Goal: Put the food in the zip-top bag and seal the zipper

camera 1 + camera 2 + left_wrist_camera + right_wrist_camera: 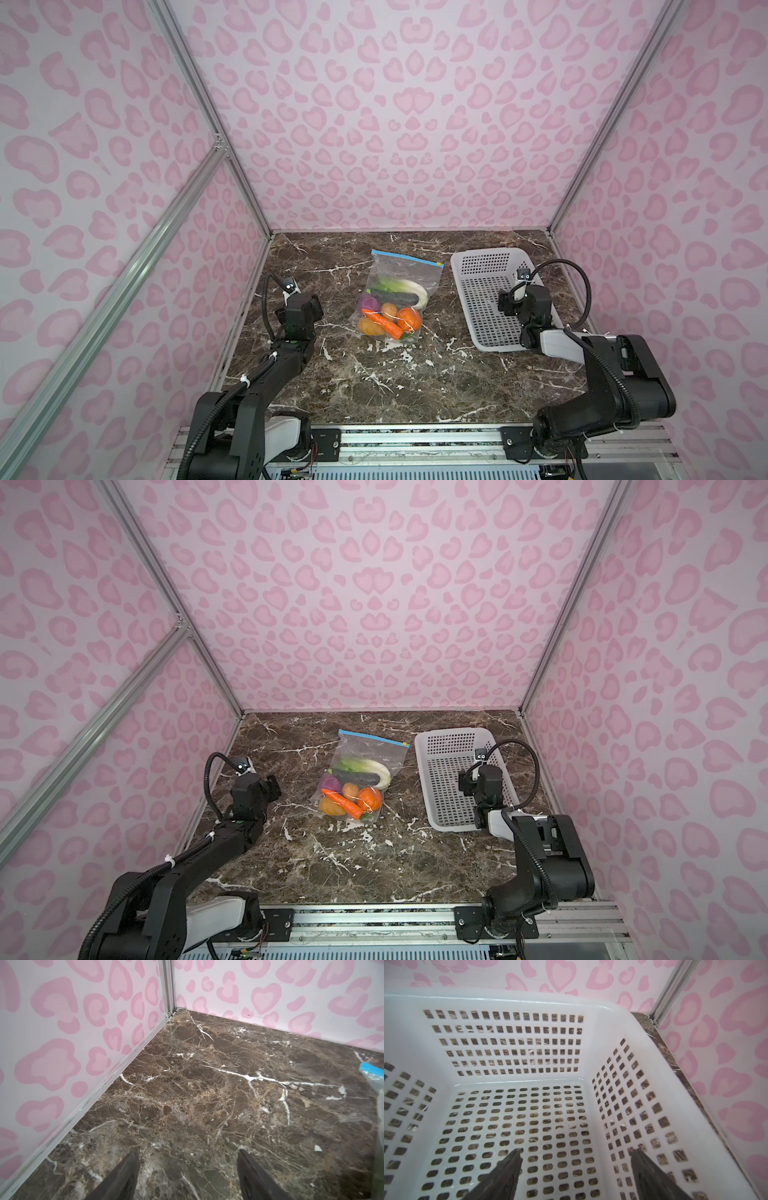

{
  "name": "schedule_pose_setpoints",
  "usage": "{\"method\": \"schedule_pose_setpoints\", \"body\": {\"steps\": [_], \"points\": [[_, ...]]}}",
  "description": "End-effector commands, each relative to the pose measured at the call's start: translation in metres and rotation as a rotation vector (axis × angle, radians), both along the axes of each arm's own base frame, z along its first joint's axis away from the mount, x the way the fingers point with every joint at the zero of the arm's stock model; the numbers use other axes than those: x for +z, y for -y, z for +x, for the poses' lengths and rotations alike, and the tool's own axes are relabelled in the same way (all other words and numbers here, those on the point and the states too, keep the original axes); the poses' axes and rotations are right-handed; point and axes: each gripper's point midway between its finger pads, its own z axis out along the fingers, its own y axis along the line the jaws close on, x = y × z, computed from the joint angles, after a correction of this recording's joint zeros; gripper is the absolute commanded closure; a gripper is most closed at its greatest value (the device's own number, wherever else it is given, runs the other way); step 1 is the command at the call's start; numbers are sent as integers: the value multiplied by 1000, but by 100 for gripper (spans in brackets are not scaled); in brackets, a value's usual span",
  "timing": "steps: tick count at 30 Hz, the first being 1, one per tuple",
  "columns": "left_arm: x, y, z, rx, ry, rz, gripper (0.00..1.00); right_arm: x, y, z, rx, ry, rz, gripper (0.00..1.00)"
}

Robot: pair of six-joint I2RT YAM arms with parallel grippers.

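Zip-top bag: lies flat on table near its middle, toward the far wall; clear and crumpled, mouth end pointing away from the arms.
Zipper: light-blue strip along the bag's far edge, with a yellow mark at its right end; whether it is closed along its full length cannot be told.
Food: all inside the bag, bunched at its near end. White-green cabbage lies nearest the zipper with dark cucumber against it. Purple onion is at left and orange round fruit at right. Carrot lies between two potatoes.
Basket: white, perforated, upright, right of the bag and apart from it.
Left gripper: above bare marble left of the bag, apart from it; fingers spread wide, only tabletop showing between them.
Right gripper: over the basket's interior; fingers spread wide, basket floor showing between them, no grip on anything.
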Motion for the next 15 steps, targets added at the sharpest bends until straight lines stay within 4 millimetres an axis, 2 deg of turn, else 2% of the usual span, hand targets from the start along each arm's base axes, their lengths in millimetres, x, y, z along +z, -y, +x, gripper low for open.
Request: {"method": "schedule_pose_setpoints", "body": {"steps": [1, 6, 8, 12, 14, 15], "points": [[11, 1, 14, -18, 72, 36, 25, 15, 1, 4, -14, 82, 18, 16], [3, 9, 24, -60, 81, 20, 26, 16, 10, -10, -30, 219, 64, 15], [4, 10, 25, -73, 86, 35, 26, 10, 10, -11, -28, 153, 62, 15], [16, -7, 17, -1, 182, 75, 23, 13, 10, -10, -30, 192, 67, 15], [6, -11, 19, 11, 180, 60, 22, 10, 10, -8, -29, 143, 62, 14], [8, -7, 25, -13, 196, 64, 23, 11, 10, -8, -28, 165, 65, 12]]}}
